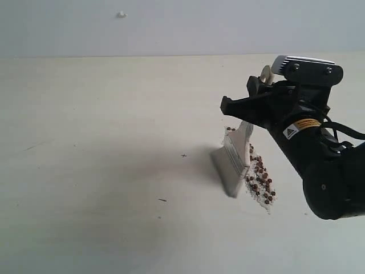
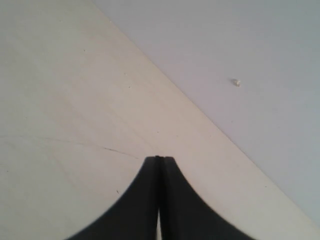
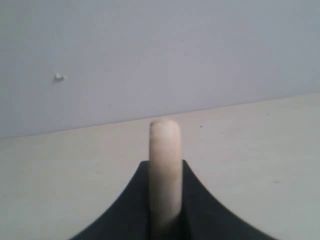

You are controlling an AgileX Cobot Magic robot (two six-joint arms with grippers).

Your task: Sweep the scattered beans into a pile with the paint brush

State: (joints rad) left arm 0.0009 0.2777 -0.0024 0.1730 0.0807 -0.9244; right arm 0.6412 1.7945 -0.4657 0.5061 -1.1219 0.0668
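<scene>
In the exterior view my right gripper (image 1: 254, 105) is shut on the paint brush (image 1: 234, 160), which tilts down to the table with its whitish bristles touching the surface. Small reddish-brown beans (image 1: 260, 177) lie in a narrow band along the right side of the bristles, mixed with fine whitish grains. The right wrist view shows only the cream handle (image 3: 165, 165) standing up between the black fingers of the gripper (image 3: 165, 162). My left gripper (image 2: 160, 159) is shut with nothing in it, over bare table; the left arm is outside the exterior view.
The pale wooden table (image 1: 102, 160) stretches left of the brush, with a few faint marks (image 1: 183, 155). A light grey wall (image 1: 171, 25) rises behind the table's far edge, with a small white speck (image 1: 121, 14) on it.
</scene>
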